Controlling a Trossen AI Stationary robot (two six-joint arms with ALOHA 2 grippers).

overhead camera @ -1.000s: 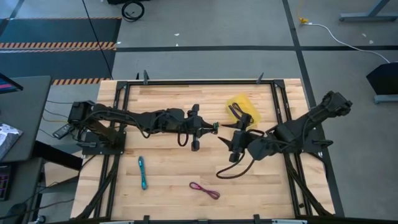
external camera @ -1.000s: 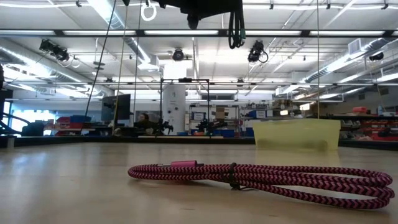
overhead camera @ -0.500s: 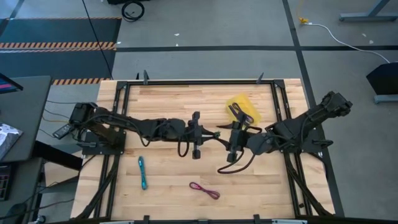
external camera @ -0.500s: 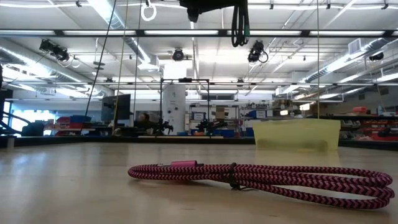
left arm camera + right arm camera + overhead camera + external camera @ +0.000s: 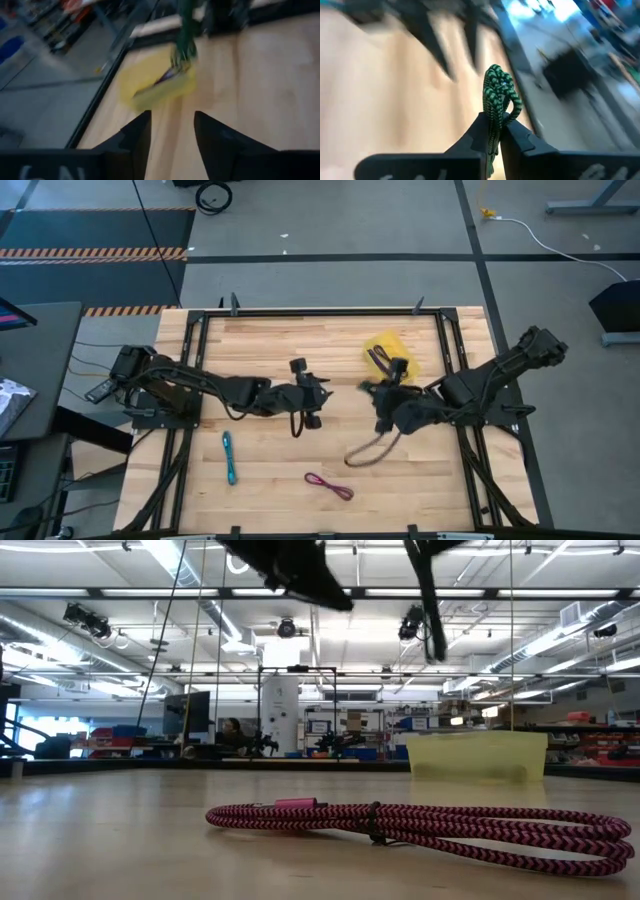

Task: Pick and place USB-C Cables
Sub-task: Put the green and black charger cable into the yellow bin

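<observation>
Currently the right end effector pinches the green USB-C cable just beside the yellow tray, which holds a purple-blue one. Teal cable and magenta cable remain on the worktop. Left end effector gapes empty, centre.

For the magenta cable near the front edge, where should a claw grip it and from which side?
Grip the magenta cable at its middle, near the dark tie binding the strands, coming straight down from above. It lies flat as a narrow diagonal bundle on the table, so the fingers should close across its short width.
</observation>
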